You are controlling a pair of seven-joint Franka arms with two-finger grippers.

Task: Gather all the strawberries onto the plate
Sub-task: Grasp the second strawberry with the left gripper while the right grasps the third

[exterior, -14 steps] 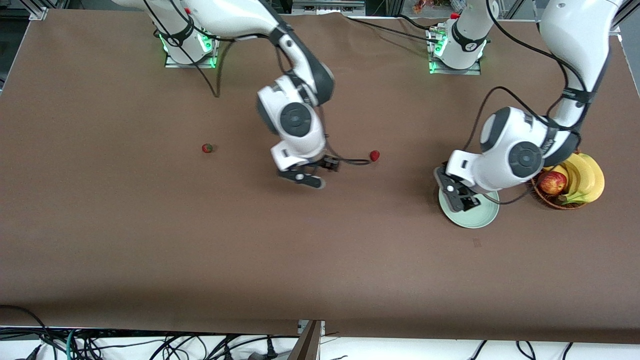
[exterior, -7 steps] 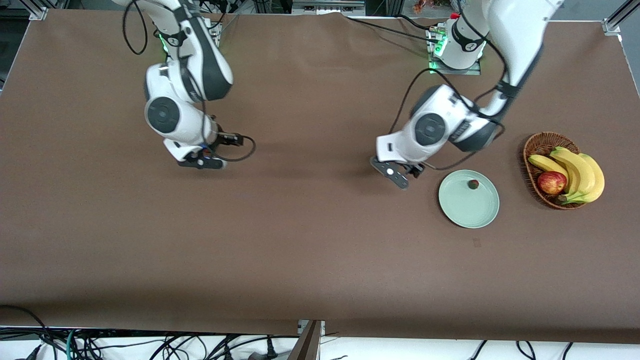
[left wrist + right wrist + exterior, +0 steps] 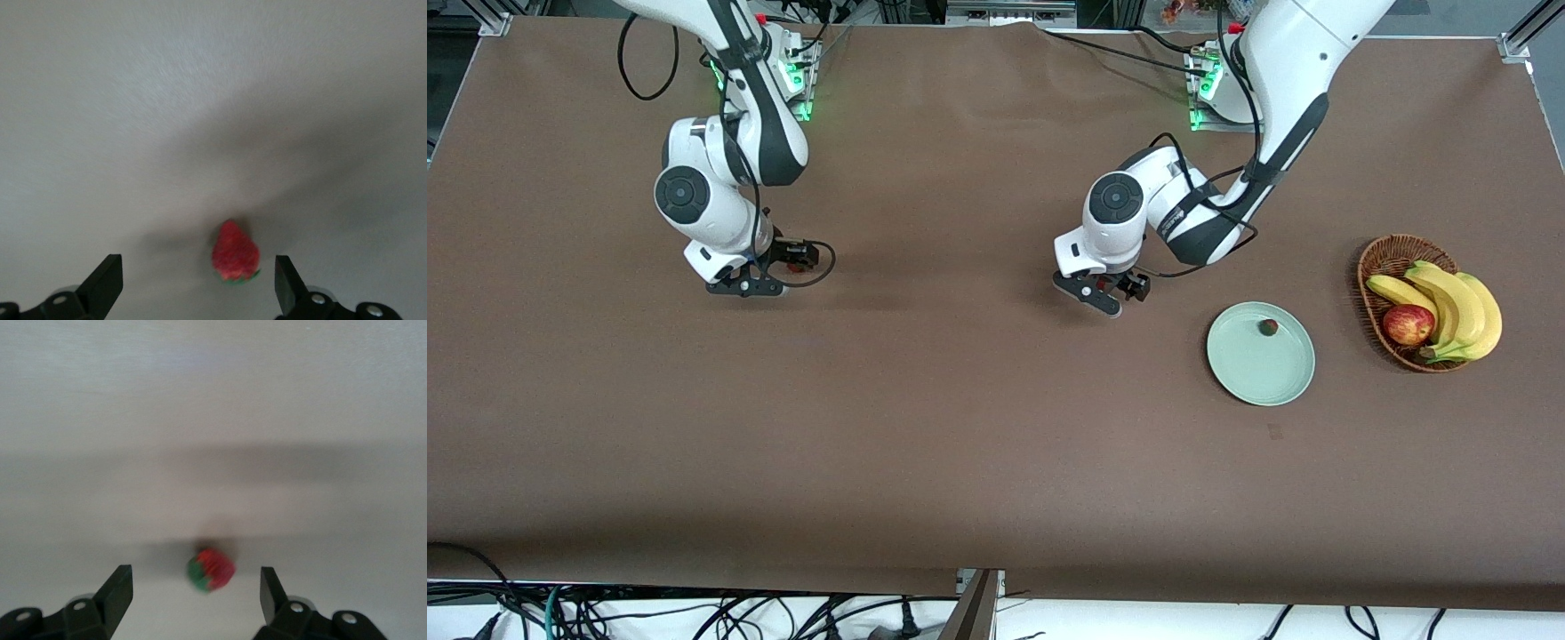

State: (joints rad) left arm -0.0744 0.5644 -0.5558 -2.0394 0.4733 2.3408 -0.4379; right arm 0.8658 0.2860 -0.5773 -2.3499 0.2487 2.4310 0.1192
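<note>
So nearest the front camera is the pale green plate (image 3: pixel 1260 364), sitting toward the left arm's end of the table, and one strawberry (image 3: pixel 1267 327) is already on it, up around 12 o'clock about halfway out to the rim. Next to the plate, out at its 3 o'clock, there's a wicker basket (image 3: pixel 1371 267) with bananas (image 3: pixel 1458 307) and an apple (image 3: pixel 1408 324).

A bit farther from the front camera, the left gripper (image 3: pixel 1100 298) hangs low over the bare tabletop at roughly the plate's 10 o'clock. Its claw is spread wide and released, and the left wrist view shows a second strawberry (image 3: pixel 235 252) lying on the table between its fingers (image 3: pixel 103 285), not touched.

The right gripper (image 3: pixel 745 286) is over the table well toward the right arm's end. Also released, claw apart, with the third strawberry (image 3: pixel 211 569) on the table between its fingertips (image 3: pixel 117 592), green top visible.
</note>
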